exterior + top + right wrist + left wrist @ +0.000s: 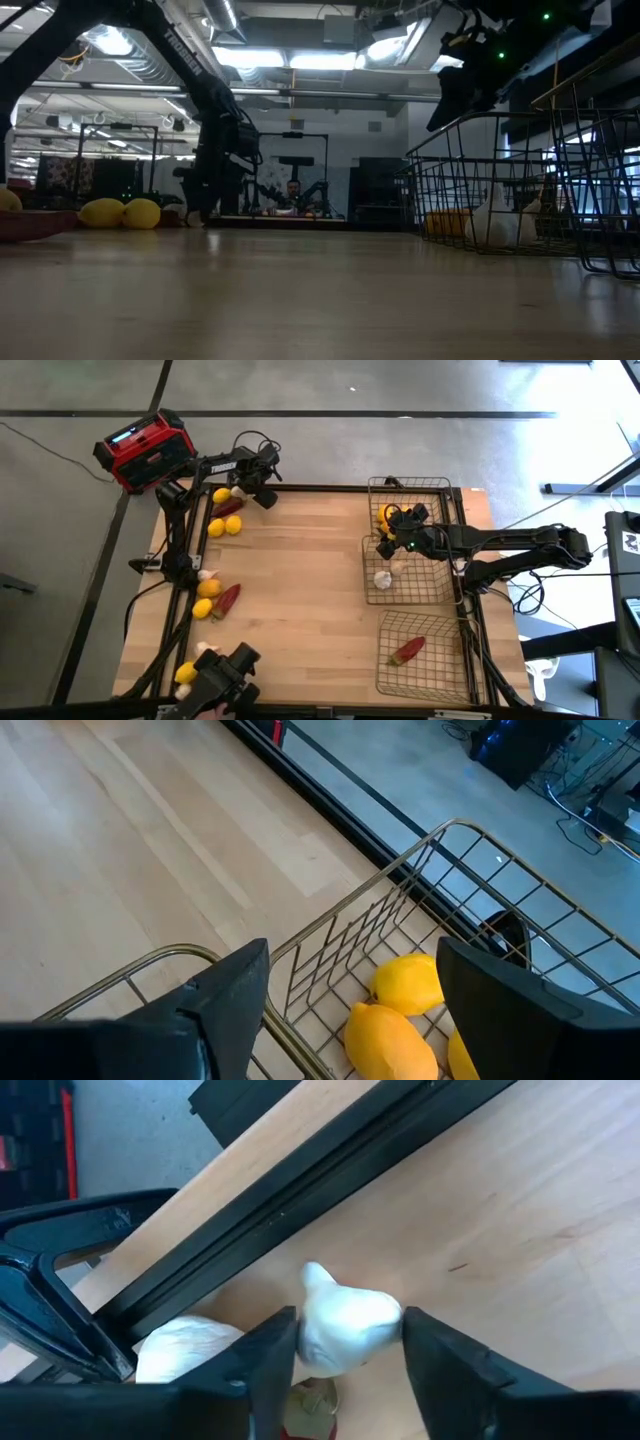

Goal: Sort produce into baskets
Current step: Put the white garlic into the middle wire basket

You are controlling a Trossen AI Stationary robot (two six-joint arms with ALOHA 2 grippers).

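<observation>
My left gripper point(244, 488) is at the table's far left corner, shut on a white garlic bulb point(345, 1330). A second garlic bulb point(185, 1350) lies beside it against the black rail point(300, 1210). Lemons point(224, 525) and a dark red chili point(228, 508) lie close by. My right gripper point(388, 532) is open and empty above the far wire basket point(440, 485), which holds lemons point(405, 982). The middle basket point(440, 595) holds garlic point(383, 578). The near basket point(450, 675) holds a chili point(407, 650). My left gripper pinches the garlic bulb's round body point(385, 1325) between its two fingers, one on each side. The bulb's pointed tip point(315, 1275) sticks out beyond the fingers. The fingers come from above, slanting down. Whether the bulb rests on the table, I cannot tell.
More lemons point(206, 597), a chili point(228, 598) and garlic point(205, 573) lie along the left edge. A lemon point(185, 674) and garlic point(207, 650) sit near a dark device point(228, 672) at the near left. A red-and-black radio point(145, 448) stands beyond the far left corner.
</observation>
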